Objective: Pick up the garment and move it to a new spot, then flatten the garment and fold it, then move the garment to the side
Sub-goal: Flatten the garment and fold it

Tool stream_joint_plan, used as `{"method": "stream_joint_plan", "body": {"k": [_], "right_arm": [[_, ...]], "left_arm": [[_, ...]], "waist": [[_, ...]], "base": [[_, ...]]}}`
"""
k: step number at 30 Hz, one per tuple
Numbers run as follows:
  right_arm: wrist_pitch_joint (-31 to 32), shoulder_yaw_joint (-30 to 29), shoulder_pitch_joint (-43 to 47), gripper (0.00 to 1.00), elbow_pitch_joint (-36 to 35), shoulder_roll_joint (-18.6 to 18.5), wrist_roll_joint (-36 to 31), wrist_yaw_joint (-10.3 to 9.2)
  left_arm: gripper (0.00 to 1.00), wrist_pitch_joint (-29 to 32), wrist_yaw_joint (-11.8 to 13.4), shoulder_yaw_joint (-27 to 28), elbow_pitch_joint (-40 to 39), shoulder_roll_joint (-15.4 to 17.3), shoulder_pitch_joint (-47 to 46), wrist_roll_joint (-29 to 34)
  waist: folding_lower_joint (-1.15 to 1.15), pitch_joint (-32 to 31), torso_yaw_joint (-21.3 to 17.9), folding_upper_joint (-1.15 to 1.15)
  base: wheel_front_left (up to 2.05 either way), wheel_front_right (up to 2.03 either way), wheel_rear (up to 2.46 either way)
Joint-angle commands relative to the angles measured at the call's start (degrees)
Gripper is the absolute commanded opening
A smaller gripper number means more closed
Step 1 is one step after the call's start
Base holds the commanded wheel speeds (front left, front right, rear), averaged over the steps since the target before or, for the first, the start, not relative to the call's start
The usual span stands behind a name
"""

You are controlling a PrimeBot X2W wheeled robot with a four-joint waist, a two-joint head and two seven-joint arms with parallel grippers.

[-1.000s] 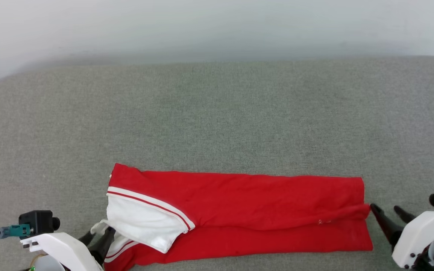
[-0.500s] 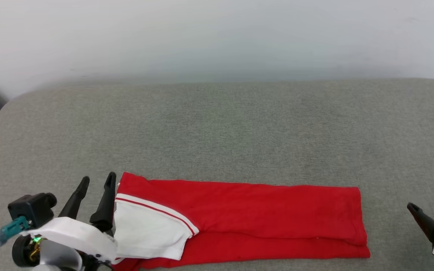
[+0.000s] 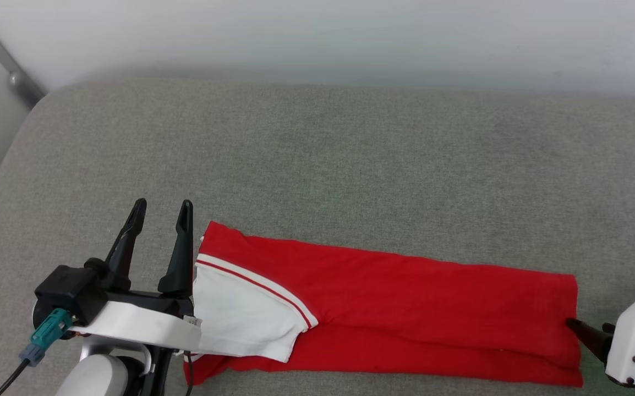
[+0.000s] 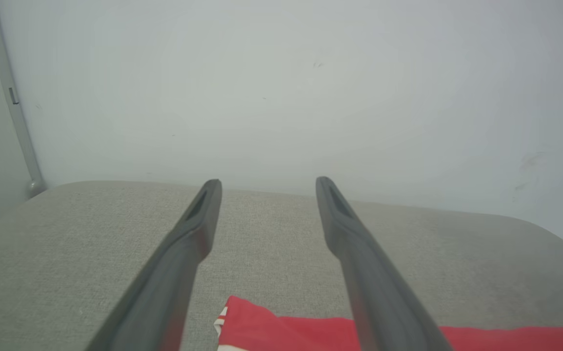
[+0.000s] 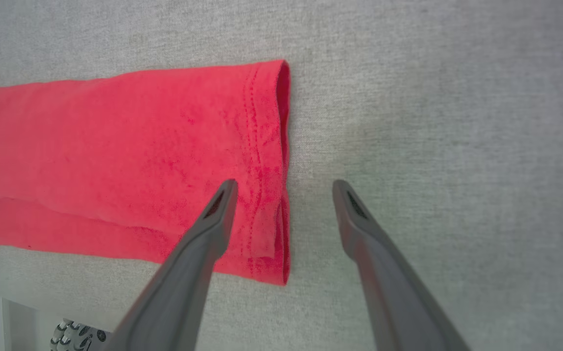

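Note:
The garment (image 3: 405, 308) lies folded lengthwise into a long red strip near the front of the grey cushion. One white sleeve with striped trim (image 3: 243, 316) lies on top at its left end, and the chest print is hidden. My left gripper (image 3: 163, 204) stands open just left of that end, fingers pointing away, nothing between them. In the left wrist view the left gripper (image 4: 268, 181) hovers above the garment's corner (image 4: 281, 331). My right gripper (image 3: 590, 327) is open at the right hem. In the right wrist view the right gripper (image 5: 285, 184) straddles the hem edge of the garment (image 5: 140, 146).
The grey upholstered surface (image 3: 350, 165) stretches wide behind the garment up to a pale wall (image 3: 317, 33). A metal pipe (image 3: 15, 77) runs down the wall at the far left corner. The cushion's front edge and part of my base (image 5: 76, 334) lie just below the garment.
The head camera has shifted. My left gripper has left the sleeve at the front edge and moved forward beside the garment's left end. My right gripper drew back, then returned to the hem.

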Motion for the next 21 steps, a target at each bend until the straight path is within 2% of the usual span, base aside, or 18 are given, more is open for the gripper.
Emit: {"method": "stream_joint_plan", "body": {"k": [1, 10, 11, 12, 13, 21], "right_arm": [[-0.4, 0.6, -1.9, 1.0, 2.2, 0.1, 0.1, -0.04], [-1.3, 5.6, -4.4, 1.0, 13.1, 0.9, 2.3, -0.04], [-1.3, 6.1, -4.5, 0.69, 13.7, 0.8, 2.7, -0.04], [-1.4, 6.5, -4.7, 0.21, 14.1, 0.7, 3.1, -0.04], [-1.5, 6.8, -4.9, 0.0, 14.5, 0.4, 3.4, -0.04], [-3.6, 8.8, -6.6, 0.0, 14.3, -2.4, 6.0, -0.04]], "left_arm": [[1.0, -0.5, -0.4, -0.1, -0.1, -0.1, -1.1, 1.0], [1.0, -1.0, -0.9, 1.1, 0.8, -0.1, -1.2, 2.5], [1.0, -1.0, -0.8, 1.2, 0.8, 0.0, -1.1, 2.5], [1.0, -1.1, -0.8, 1.2, 0.9, 0.0, -1.0, 2.5], [1.0, -1.1, -0.9, 1.1, 1.0, 0.1, -0.9, 2.6], [1.0, -0.8, -0.6, 1.0, 1.5, 0.8, 0.0, 2.9]], "waist": [[0.0, 2.4, 1.4, 0.0], [0.0, 4.1, 1.6, 0.0], [0.0, 4.1, 1.6, 0.0], [0.0, 4.1, 1.5, 0.0], [0.0, 3.9, 1.4, 0.0], [0.0, 2.2, 0.5, 0.0]], "base": [[0.0, 0.0, 0.0], [0.0, 0.0, 0.0], [0.0, 0.0, 0.0], [0.0, 0.0, 0.0], [0.0, 0.0, 0.0], [0.0, 0.0, 0.0]]}}
